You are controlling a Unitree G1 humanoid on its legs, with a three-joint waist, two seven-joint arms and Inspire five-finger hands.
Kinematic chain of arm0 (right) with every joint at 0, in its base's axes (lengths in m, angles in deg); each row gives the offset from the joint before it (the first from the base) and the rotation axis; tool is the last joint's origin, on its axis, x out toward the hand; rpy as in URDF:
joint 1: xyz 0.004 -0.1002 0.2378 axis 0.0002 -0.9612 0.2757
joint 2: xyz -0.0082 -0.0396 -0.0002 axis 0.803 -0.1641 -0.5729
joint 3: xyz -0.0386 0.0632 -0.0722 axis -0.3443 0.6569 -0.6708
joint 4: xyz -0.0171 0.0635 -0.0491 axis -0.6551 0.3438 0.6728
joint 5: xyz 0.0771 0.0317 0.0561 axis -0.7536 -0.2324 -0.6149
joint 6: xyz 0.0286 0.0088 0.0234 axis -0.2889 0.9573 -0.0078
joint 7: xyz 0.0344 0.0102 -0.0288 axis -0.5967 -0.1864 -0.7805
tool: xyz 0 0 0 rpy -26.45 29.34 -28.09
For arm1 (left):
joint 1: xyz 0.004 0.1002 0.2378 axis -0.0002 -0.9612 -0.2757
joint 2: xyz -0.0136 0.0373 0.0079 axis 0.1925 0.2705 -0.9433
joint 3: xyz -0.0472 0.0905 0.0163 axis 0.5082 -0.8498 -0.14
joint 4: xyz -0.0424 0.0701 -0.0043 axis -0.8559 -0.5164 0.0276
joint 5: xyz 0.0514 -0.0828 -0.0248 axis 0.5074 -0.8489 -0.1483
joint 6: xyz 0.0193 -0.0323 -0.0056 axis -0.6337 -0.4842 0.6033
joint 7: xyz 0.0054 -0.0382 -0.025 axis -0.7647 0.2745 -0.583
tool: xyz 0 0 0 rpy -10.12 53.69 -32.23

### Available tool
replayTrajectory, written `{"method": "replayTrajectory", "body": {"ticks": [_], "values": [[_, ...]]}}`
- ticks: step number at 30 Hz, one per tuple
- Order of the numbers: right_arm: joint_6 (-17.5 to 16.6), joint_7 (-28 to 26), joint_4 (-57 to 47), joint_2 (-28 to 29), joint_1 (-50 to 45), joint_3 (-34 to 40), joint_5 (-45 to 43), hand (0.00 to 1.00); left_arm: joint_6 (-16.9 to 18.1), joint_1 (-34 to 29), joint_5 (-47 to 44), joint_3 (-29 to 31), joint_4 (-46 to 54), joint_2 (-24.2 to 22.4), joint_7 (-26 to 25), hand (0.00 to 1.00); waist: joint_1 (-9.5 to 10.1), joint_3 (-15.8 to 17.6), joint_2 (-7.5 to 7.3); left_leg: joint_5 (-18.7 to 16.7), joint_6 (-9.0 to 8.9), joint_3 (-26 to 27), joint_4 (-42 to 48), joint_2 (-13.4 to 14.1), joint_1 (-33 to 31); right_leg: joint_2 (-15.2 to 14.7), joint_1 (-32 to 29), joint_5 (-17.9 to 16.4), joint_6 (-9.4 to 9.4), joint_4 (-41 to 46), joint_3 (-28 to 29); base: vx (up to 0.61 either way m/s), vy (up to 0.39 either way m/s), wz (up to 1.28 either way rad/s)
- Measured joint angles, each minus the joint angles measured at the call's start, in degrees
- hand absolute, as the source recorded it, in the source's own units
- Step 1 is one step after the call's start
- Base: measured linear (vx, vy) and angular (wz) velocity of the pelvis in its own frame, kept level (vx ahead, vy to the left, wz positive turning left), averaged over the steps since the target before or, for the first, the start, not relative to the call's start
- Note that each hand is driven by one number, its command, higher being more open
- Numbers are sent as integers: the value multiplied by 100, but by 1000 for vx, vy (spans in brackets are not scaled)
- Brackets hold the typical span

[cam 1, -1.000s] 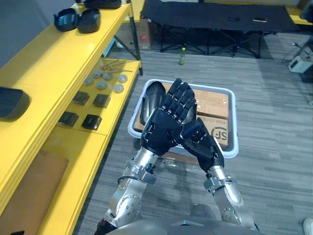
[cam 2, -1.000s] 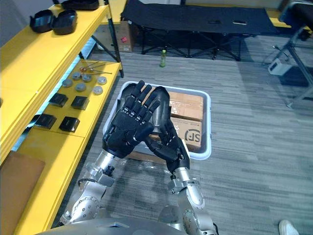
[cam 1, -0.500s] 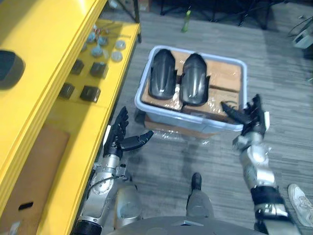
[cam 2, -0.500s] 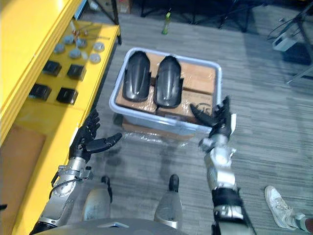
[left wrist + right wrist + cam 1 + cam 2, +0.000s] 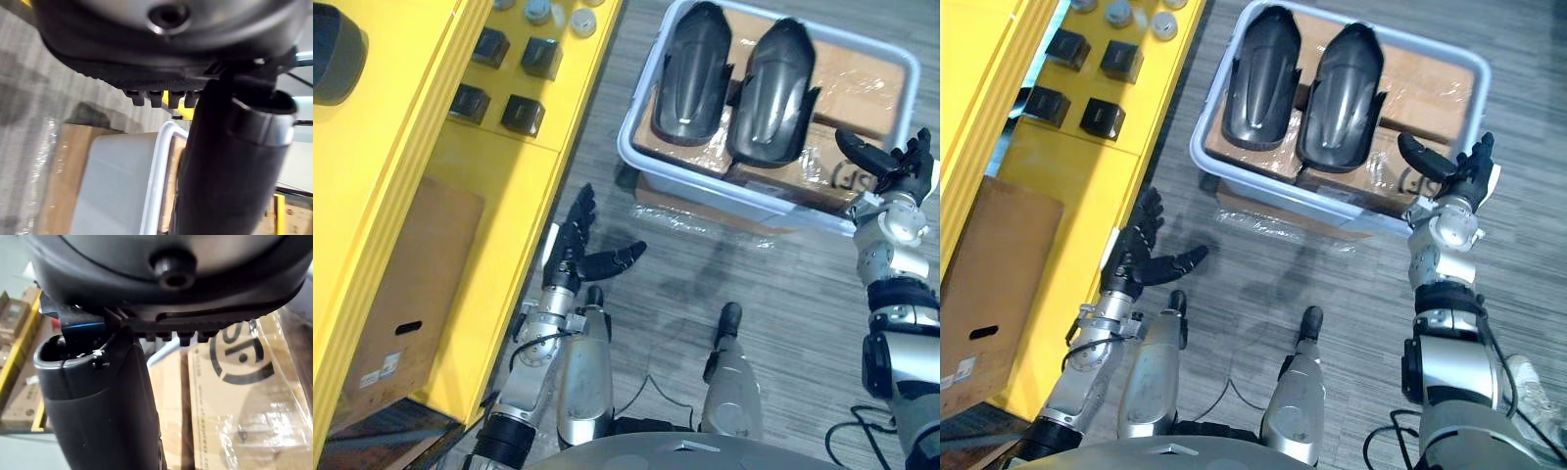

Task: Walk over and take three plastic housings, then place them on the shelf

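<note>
While two black plastic housings [image 5: 693, 73] [image 5: 773, 88] lie side by side, domed backs up, in the pale tub [image 5: 705, 186], neither hand holds one. They sit ahead of the right hand [image 5: 899, 171] and off to its left, on wrapped cartons [image 5: 862, 88] that fill the tub. That hand hovers just by the tub's near right corner with its fingers spread wide and its thumb pointing in over the rim. The left hand [image 5: 576, 250] hangs low and well short of the tub, equally wide and holding nothing. The yellow shelf [image 5: 401, 176] runs along its outer side, with small black blocks [image 5: 524, 113] ahead of it and a cardboard box [image 5: 406, 284] below.

By my reading the pick has not begun. The shells look smooth and curved, so a shallow grasp could let one slide out. They lie so close together that lifting one might drag its neighbour. A right-hand reach that catches the rim would shove the tub. (Only two housings are visible in it, though the task wants three.)
</note>
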Motion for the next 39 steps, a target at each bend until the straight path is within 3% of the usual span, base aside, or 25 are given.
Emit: {"method": "replayTrajectory", "body": {"ticks": [6, 14, 15, 19, 22, 25, 28, 33, 39], "values": [[142, -24, 593, -758, 915, -459, -27, 100, -103, -77, -544, -535, -1004, -152, 37, 100, 185, 143, 295, 78, 30, -80, 24, -57, -283, -60, -334, -6, 3, 229, -73, -43, -1, 4], [372, 18, 910, -1025, 1557, -920, 72, 100, -25, -58, -657, -625, -1244, -227, -160, 100, 312, 127, 332, 279, 33, -188, -152, -221, -512, -219, -620, -52, -11, 420, -221, -33, -5, 12], [521, 90, 917, -1028, 1617, -1010, 147, 0, -21, -59, -657, -626, -1321, -227, -164, 100, 315, 121, 341, 309, 26, -232, -164, -233, -521, -223, -610, -66, -14, 426, -275, -16, -18, 17], [1086, 228, 1179, -1253, 1800, -1134, 496, 0, -13, -63, -659, -645, -1376, -233, -154, 100, 352, 115, 352, 390, 12, -347, -243, -260, -515, -241, -590, -120, -6, 534, -390, -1, -18, 17], [1542, -26, 1589, -1476, 1984, -1153, 1196, 0, -14, -72, -656, -765, -1381, -233, -153, 100, 366, 95, 381, 418, 11, -420, -254, -294, -475, -279, -540, -216, -22, 657, -472, -1, -15, 13], [1734, -124, 1757, -1558, 2064, -1254, 1470, 0, -12, -73, -653, -814, -1381, -235, -148, 100, 370, 83, 398, 426, 7, -440, -274, -294, -410, -283, -479, -261, -23, 706, -492, -3, -11, 5], [2267, -262, 2036, -1566, 2271, -1352, 1784, 0, -15, -88, -638, -855, -1380, -234, -153, 100, 368, 78, 405, 490, -14, -433, -455, -291, -265, -287, -415, -308, -47, 711, -505, 1, -9, 1], [2581, -540, 2196, -1597, 2363, -1448, 1584, 0, -13, -281, -626, -828, -1295, -231, -266, 100, 290, 73, 412, 550, -27, -398, -593, -271, -146, -287, -379, -314, -59, 710, -500, 8, -5, -1], [2679, -471, 2286, -1597, 2426, -1393, 1174, 0, -20, -312, -625, -716, -1234, -195, -384, 100, 284, 76, 407, 594, -33, -366, -651, -207, -27, -239, -280, -325, -86, 694, -494, 0, 0, 0]]}}
